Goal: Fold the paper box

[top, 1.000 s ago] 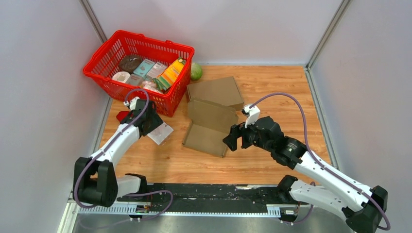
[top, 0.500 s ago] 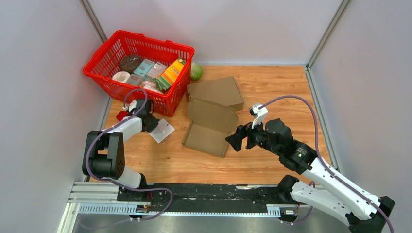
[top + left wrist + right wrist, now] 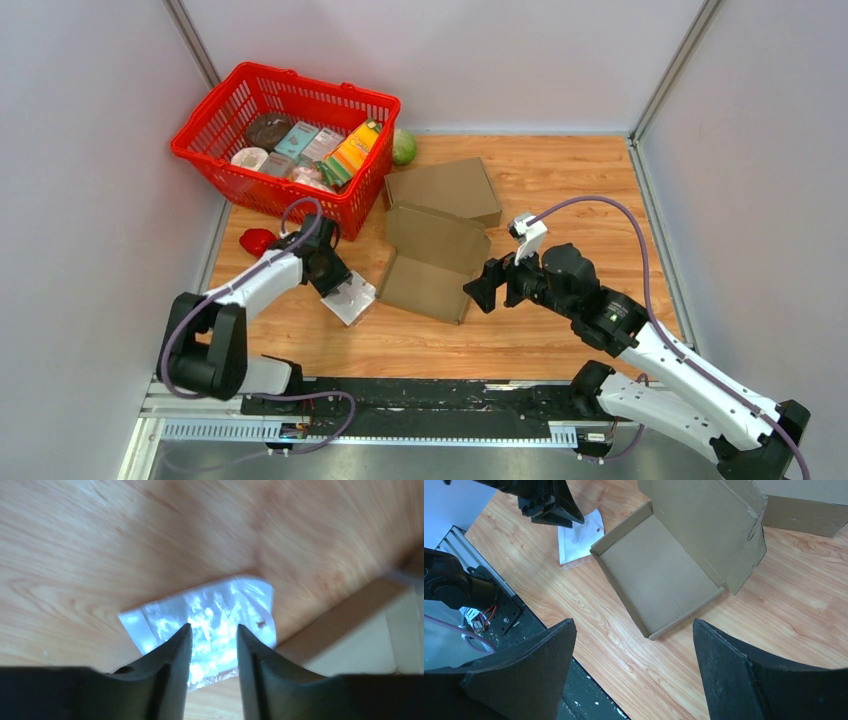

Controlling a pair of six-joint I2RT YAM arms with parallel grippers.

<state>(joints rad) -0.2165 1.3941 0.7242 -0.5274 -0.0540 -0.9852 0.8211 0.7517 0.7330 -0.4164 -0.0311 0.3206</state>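
Observation:
The open brown paper box (image 3: 428, 268) lies at the table's middle with its lid standing up at the back; the right wrist view shows its bare inside (image 3: 659, 575). My right gripper (image 3: 478, 287) is open wide and empty, hovering by the box's near right corner (image 3: 633, 622). My left gripper (image 3: 333, 272) is low over a clear plastic bag (image 3: 352, 298) just left of the box. Its fingers stand a small gap apart with the bag (image 3: 210, 610) flat on the wood between them (image 3: 213, 626).
A second, closed cardboard box (image 3: 445, 189) lies behind the open one. A red basket (image 3: 215, 165) of groceries stands at the back left, with a green ball (image 3: 403, 147) beside it. A small red object (image 3: 256, 241) lies by the left wall.
My left gripper and the plastic bag have moved together toward the right and nearer, close to the box. My right gripper has hardly moved, to the right of the box.

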